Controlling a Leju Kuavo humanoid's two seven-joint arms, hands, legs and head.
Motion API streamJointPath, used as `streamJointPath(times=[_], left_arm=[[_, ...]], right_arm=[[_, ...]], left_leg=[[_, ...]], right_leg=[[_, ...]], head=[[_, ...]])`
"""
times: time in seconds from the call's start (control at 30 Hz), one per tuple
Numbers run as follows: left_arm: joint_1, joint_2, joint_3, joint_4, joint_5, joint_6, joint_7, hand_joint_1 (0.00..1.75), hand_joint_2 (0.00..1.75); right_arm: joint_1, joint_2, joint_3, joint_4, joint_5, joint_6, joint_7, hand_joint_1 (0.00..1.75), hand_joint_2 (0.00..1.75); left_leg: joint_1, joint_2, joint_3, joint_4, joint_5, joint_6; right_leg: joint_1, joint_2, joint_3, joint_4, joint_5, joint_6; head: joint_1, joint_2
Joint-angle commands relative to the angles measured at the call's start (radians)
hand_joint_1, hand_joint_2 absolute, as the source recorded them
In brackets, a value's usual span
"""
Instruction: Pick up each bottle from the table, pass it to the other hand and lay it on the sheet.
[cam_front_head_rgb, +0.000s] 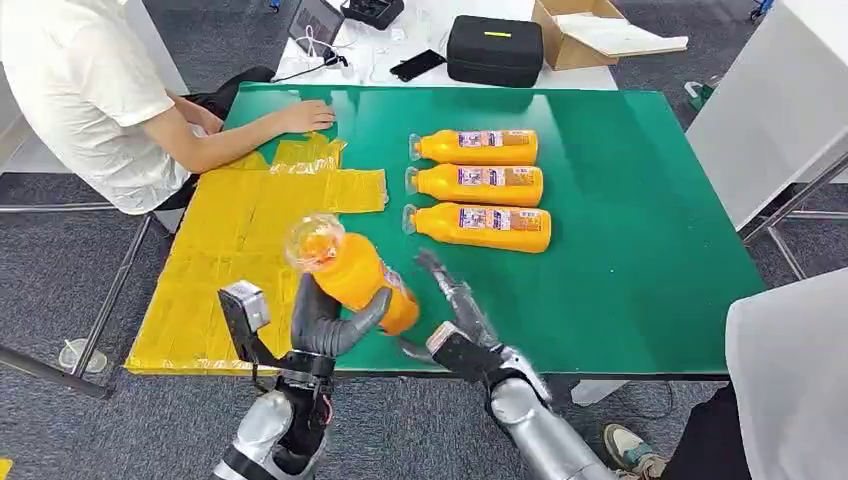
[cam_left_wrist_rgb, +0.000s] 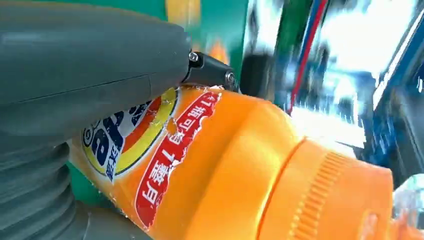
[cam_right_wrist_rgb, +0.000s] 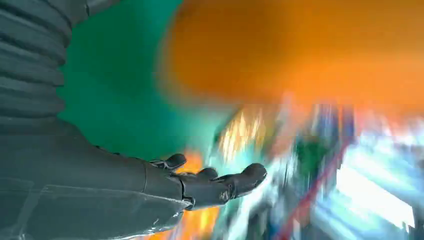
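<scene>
Your left hand (cam_front_head_rgb: 325, 325) grips one orange bottle (cam_front_head_rgb: 352, 272) above the surface's near edge, beside the yellow sheet (cam_front_head_rgb: 215, 265); your right hand (cam_front_head_rgb: 455, 315) hangs spread and empty. Three bottles (cam_front_head_rgb: 478, 186) wait mid-surface; none lies on the sheet.

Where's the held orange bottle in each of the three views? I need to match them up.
Head view: the held bottle sits low and left of centre, gripped by the left hand, cap toward the yellow sheet.
Left wrist view: it spans the lower frame, label facing the camera.
Right wrist view: a blurred orange mass across the top, beyond the right hand.
Shared landmark: the green table.
</scene>
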Motion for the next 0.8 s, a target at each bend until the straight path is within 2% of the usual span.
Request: streamJointPath(times=[0.03,0.07,0.17,0.23,0.37,0.43,0.47,0.53,0.6,0.67,0.8], left_arm=[[-0.022,0.056,0.023,0.035,-0.151,0.102,0.015,1.75,1.75],[-0.021,0.059,0.027,0.034,-0.173,0.115,0.018,1.75,1.75],[-0.048,0.067,0.021,0.069,-0.326,0.252,0.02,1.75,1.75],[-0.07,0.066,0.027,0.11,-0.401,0.317,0.045,1.75,1.75],[-0.09,0.067,0.027,0.144,-0.445,0.349,0.068,1.75,1.75],[-0.166,0.083,0.011,0.286,-0.689,0.478,0.181,1.75,1.75],[-0.204,0.087,0.031,0.361,-0.853,0.514,0.23,1.69,1.75],[-0.292,0.095,0.064,0.545,-1.146,0.514,0.334,1.68,1.75],[-0.309,0.098,0.083,0.578,-1.16,0.514,0.328,1.68,1.75],[-0.335,0.086,0.107,0.648,-1.138,0.504,0.312,1.75,1.75],[-0.371,0.078,0.137,0.728,-1.094,0.35,0.328,1.75,1.75]], right_arm=[[0.051,0.043,-0.218,-0.056,0.017,-0.349,-0.102,0.0,0.0],[0.071,0.059,-0.283,-0.117,0.01,-0.403,-0.142,0.0,0.0],[0.138,0.138,-0.491,-0.403,0.089,-0.403,-0.142,0.0,0.0],[0.15,0.154,-0.538,-0.479,0.087,-0.403,-0.142,0.0,0.0],[0.155,0.159,-0.539,-0.503,0.084,-0.403,-0.142,0.0,0.0],[0.147,0.139,-0.477,-0.476,0.06,-0.403,-0.142,0.0,0.0],[0.137,0.12,-0.421,-0.443,0.034,-0.403,-0.142,0.0,0.0],[0.099,0.109,-0.338,-0.362,0.017,-0.403,-0.142,0.0,0.0],[0.088,0.111,-0.322,-0.342,0.015,-0.403,-0.142,0.0,0.0],[0.083,0.104,-0.297,-0.325,0.008,-0.403,-0.142,0.0,0.0],[0.076,0.074,-0.238,-0.266,-0.047,-0.403,-0.142,0.0,0.0]], left_leg=[[0.0,0.0,0.005,-0.001,-0.002,0.0],[0.0,0.0,0.005,-0.001,-0.002,0.0],[-0.001,-0.001,0.001,0.0,-0.001,0.0],[-0.001,-0.002,0.001,0.001,-0.001,0.0],[0.0,-0.001,0.002,0.0,0.0,0.0],[0.0,-0.001,0.003,-0.001,0.0,0.0],[0.0,-0.001,0.005,0.0,-0.001,0.0],[0.0,0.001,0.004,-0.002,0.0,0.0],[0.001,0.003,0.007,-0.002,0.0,0.0],[0.0,0.002,0.004,-0.001,0.001,-0.001],[0.001,0.003,0.007,-0.001,0.0,0.0]], right_leg=[[0.001,-0.001,0.005,0.0,-0.002,-0.002],[0.001,-0.001,0.005,0.0,-0.002,-0.002],[-0.001,-0.002,0.001,0.002,-0.002,-0.002],[-0.001,-0.003,0.001,0.003,-0.003,-0.002],[0.0,-0.002,0.002,0.0,-0.001,-0.001],[0.0,-0.003,0.003,0.0,-0.001,-0.002],[0.0,-0.003,0.005,0.0,-0.002,-0.002],[0.001,0.0,0.004,-0.001,0.0,-0.002],[0.001,0.001,0.006,-0.002,0.001,-0.003],[0.0,0.001,0.004,-0.001,0.001,-0.002],[0.001,0.001,0.006,-0.002,0.001,-0.002]], head=[[0.0,0.0],[0.0,0.0],[0.0,0.0],[0.0,0.0],[0.0,0.0],[0.0,0.0],[0.0,0.0],[0.0,0.0],[0.0,0.0],[0.0,0.0],[0.0,0.0]])
